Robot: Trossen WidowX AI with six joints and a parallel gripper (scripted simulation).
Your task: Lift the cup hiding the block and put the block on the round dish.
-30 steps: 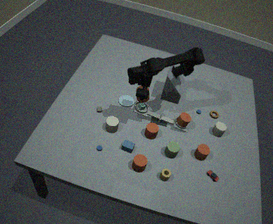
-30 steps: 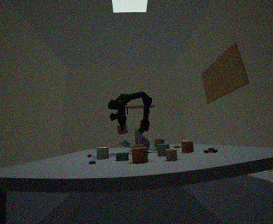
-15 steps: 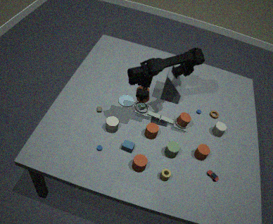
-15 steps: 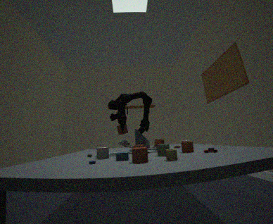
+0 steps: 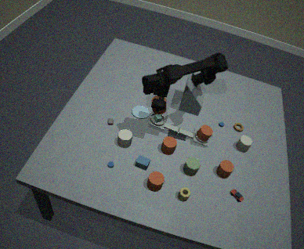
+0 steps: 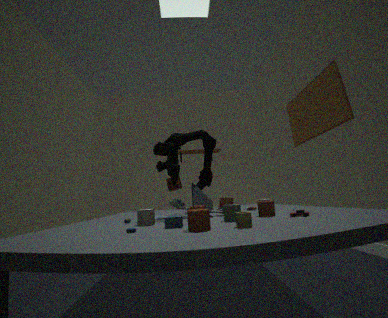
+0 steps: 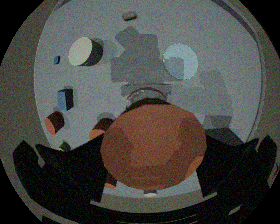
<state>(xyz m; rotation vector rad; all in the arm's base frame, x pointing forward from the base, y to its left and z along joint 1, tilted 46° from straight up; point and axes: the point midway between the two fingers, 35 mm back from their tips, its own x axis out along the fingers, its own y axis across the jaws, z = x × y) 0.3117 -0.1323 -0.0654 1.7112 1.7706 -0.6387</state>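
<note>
My gripper (image 5: 158, 102) (image 6: 173, 180) (image 7: 151, 131) is shut on an orange cup (image 5: 163, 99) (image 6: 176, 186) (image 7: 151, 145) and holds it in the air above the left end of the balance (image 5: 179, 131). A small green block (image 5: 157, 117) sits uncovered on that left pan. In the wrist view the cup hides the block. The second orange cup (image 5: 204, 133) stands on the right end of the balance. The round pale blue dish (image 5: 140, 111) (image 7: 181, 61) lies on the table just left of the left pan, apart from the cup.
Orange cylinders (image 5: 168, 145) (image 5: 156, 181) (image 5: 225, 168), cream cylinders (image 5: 124, 138) (image 5: 244, 142), a green one (image 5: 191, 166), a blue block (image 5: 142, 161), a yellow ring (image 5: 184, 193) and a toy car (image 5: 237, 195) lie in front. A grey wedge (image 5: 191, 101) stands behind the balance.
</note>
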